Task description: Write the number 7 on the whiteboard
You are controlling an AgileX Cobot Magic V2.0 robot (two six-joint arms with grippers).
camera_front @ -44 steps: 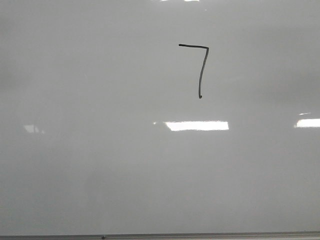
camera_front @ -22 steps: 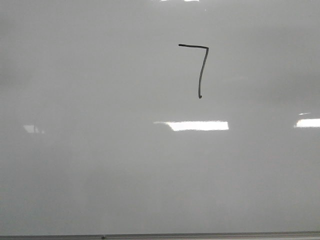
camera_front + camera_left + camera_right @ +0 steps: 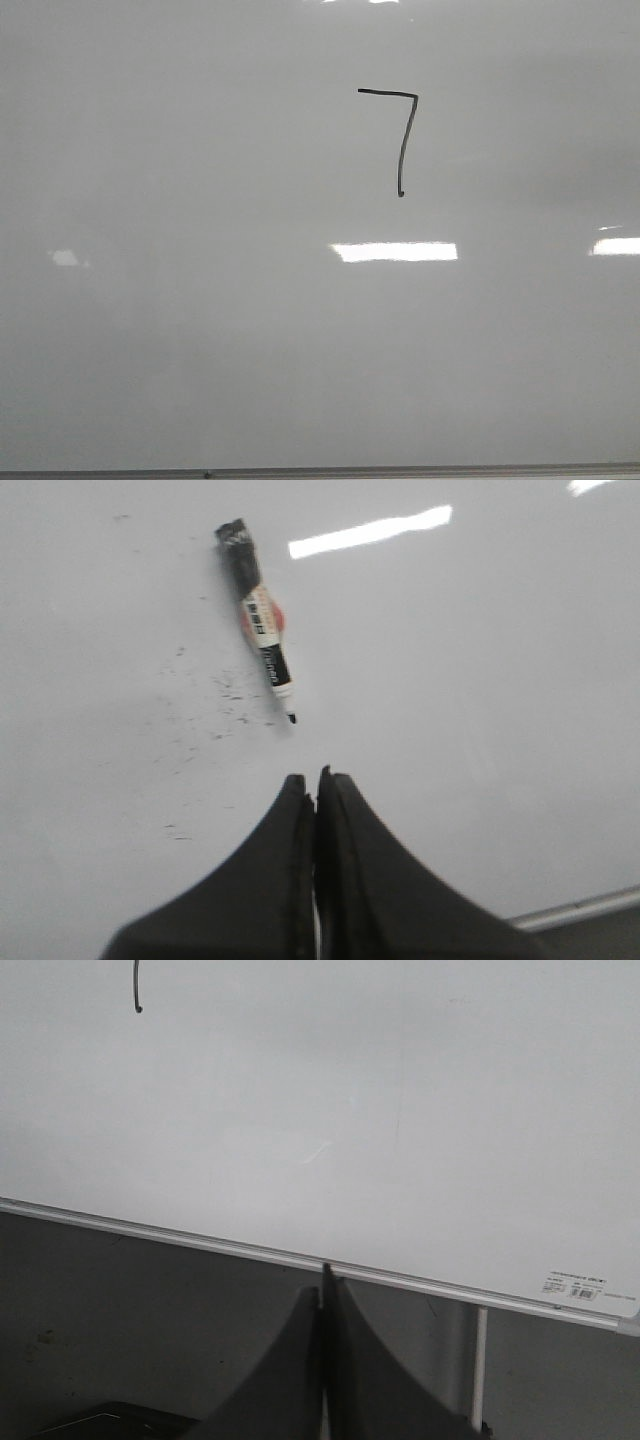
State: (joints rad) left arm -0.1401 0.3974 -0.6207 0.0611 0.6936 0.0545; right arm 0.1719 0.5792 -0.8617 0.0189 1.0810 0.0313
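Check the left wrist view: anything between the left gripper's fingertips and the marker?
Nothing solid. In the left wrist view only bare whiteboard with faint ink specks separates the shut left gripper from the marker.

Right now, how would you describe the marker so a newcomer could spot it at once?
Start at the whiteboard in the left wrist view. The marker lies on it, beyond the shut left fingers, uncapped tip toward them. It is the only pen-shaped object there: black ends, white labelled barrel, scattered ink specks beside it.
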